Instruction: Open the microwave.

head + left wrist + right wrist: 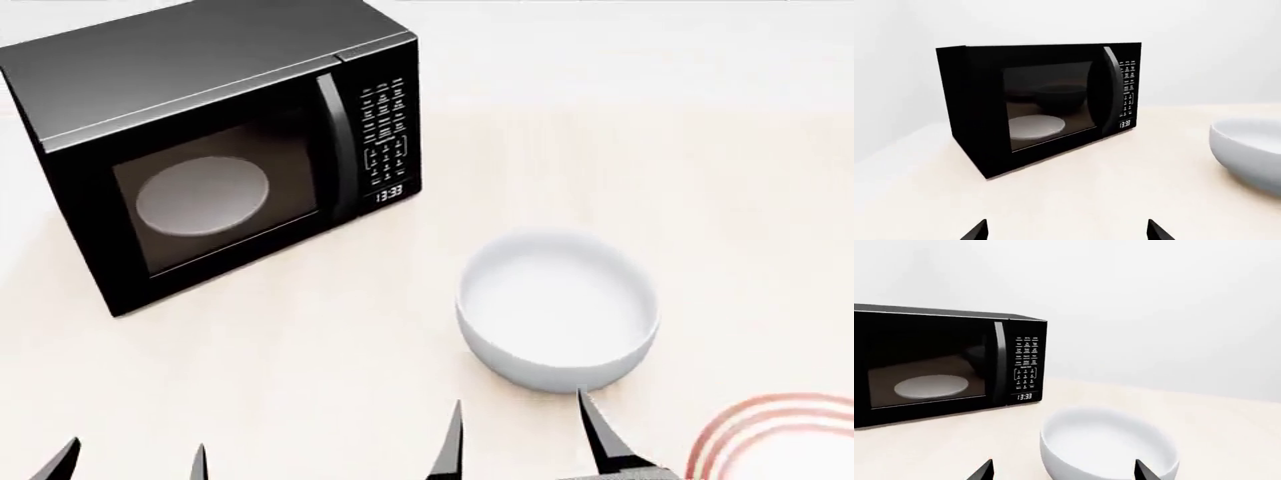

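— Pale, cream-coloured tabletop [747,180], plain white wall behind. What's on it?

— Far left, the microwave [214,150], black, door shut, handle [334,145] upright beside the keypad [387,125], clock reading 13:33. White turntable [203,196] shows through the glass.

— And next to it?

— A white bowl [558,310], apart from it, nearer the robot.

— The grippers?

— Left gripper [130,462] has its fingers spread, holding nothing. Right gripper [521,440] likewise, just short of the bowl. Red rings [774,440] far right.
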`<state>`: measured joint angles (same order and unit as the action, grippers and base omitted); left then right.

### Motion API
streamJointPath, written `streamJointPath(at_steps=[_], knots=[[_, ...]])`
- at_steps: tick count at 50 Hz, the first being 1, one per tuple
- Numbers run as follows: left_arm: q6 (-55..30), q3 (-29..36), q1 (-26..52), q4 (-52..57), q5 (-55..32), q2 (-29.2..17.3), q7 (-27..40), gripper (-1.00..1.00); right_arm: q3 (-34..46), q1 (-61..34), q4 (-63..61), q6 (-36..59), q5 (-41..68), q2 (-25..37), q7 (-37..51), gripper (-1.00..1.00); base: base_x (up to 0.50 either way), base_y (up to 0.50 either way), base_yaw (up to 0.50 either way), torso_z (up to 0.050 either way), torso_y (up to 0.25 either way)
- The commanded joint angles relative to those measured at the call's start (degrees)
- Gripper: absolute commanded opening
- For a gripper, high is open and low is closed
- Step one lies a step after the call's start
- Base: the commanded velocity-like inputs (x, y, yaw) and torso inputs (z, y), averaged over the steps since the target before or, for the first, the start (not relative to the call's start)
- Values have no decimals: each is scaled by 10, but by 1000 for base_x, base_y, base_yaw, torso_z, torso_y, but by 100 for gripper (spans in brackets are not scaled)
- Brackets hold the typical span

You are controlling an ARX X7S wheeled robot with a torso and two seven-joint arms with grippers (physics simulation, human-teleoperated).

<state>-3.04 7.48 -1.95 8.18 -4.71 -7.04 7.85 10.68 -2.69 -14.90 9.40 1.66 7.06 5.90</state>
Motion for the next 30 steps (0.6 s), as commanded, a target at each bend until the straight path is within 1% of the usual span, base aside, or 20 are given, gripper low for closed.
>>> streamJointPath(at_steps=[1, 30], knots=[[4, 6, 0, -3, -5, -6, 6, 100, 7, -6, 5, -3, 7, 4, 5, 100, 434, 371, 0, 0, 0], [-2, 19, 5, 0, -7, -16, 28, 100, 20, -18, 0, 8, 21, 15, 16, 100, 467, 365, 0, 0, 1]])
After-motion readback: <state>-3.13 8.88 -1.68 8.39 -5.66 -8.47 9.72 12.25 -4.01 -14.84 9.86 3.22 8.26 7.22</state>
